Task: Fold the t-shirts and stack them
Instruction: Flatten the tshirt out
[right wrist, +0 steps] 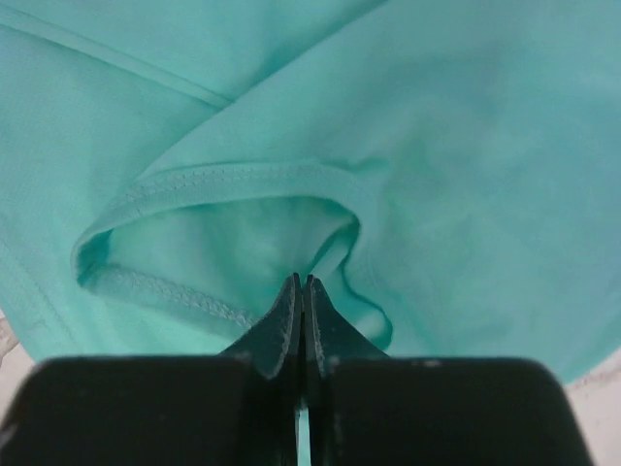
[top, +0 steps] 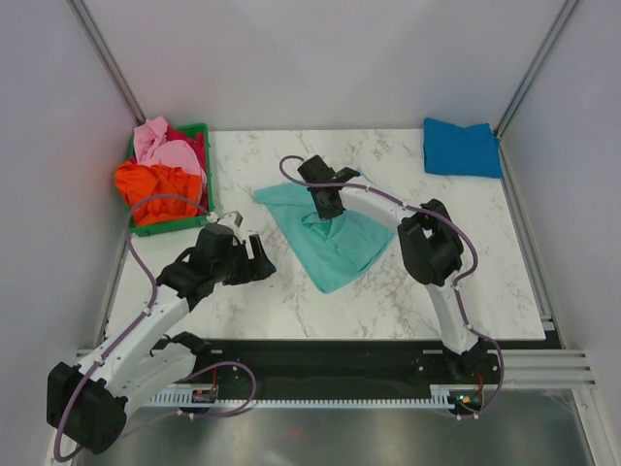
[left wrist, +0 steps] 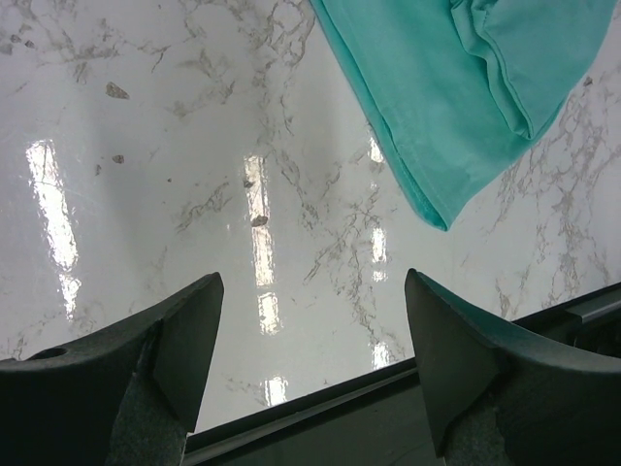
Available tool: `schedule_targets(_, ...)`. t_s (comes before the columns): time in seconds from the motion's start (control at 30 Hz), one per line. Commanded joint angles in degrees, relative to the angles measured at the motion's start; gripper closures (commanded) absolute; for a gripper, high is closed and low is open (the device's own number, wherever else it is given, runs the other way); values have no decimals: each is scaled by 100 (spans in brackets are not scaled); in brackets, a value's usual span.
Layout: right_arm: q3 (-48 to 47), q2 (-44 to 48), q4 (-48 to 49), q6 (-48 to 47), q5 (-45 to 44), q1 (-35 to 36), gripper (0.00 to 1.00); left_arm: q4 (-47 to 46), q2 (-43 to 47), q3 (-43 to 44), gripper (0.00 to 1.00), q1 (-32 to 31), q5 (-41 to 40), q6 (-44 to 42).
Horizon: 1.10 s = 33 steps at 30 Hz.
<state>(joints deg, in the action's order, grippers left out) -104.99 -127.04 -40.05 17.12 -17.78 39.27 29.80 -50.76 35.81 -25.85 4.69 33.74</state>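
Observation:
A mint-teal t-shirt lies crumpled and partly folded at the middle of the marble table. My right gripper presses down on its upper middle. In the right wrist view that gripper is shut, pinching a fold of the teal cloth beside a hemmed edge. My left gripper hovers left of the shirt, open and holding nothing. In its own view the left gripper stands over bare marble, with the shirt's corner at the upper right. A folded bright blue t-shirt lies at the far right corner.
A green crate at the far left holds orange, pink and red shirts in a heap. The table's near edge and a black rail run just beneath the left fingers. Grey walls close in both sides.

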Motion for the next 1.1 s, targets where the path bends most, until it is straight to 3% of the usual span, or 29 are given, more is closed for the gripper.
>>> schedule_targets(0.0,-268,732,-432,-43,-287,20,100,-124,40,5,18,-17,-20,151)
schedule_targets(0.1,293,1917,-503,1,-410,20,100,-80,40,31,19,-17,-178,142)
schedule_targets(0.23,1733,3920,-539,124,-1103,-85,97,122,215,206,20,-17,-381,168)
schedule_targets(0.3,2814,5002,-547,369,-1560,-461,60,219,198,416,20,-8,-451,186)
schedule_targets(0.37,3804,5835,-591,999,-1754,-813,9,193,94,645,20,-8,-634,195)
schedule_targets(0.4,4132,6092,-557,1230,-1755,-1146,2,149,6,725,20,-8,-688,212)
schedule_targets(0.53,5338,7007,-135,1662,-1351,-1474,2,-9,-845,1295,20,1,-899,81)
schedule_targets(0.57,5383,7070,-126,1723,-1316,-1466,2,-36,-1056,1436,20,1,-1013,28)
schedule_targets(0.7,5498,7281,217,1522,-553,-1457,2,-150,-2547,2306,37,341,-1260,-218)
schedule_targets(0.9,5682,7553,200,1372,230,-1457,2,-255,-4405,3571,41,1238,-900,-166)
schedule_targets(1.07,5990,8063,182,1320,976,-1448,2,-475,-5811,4537,42,1442,-645,-139)
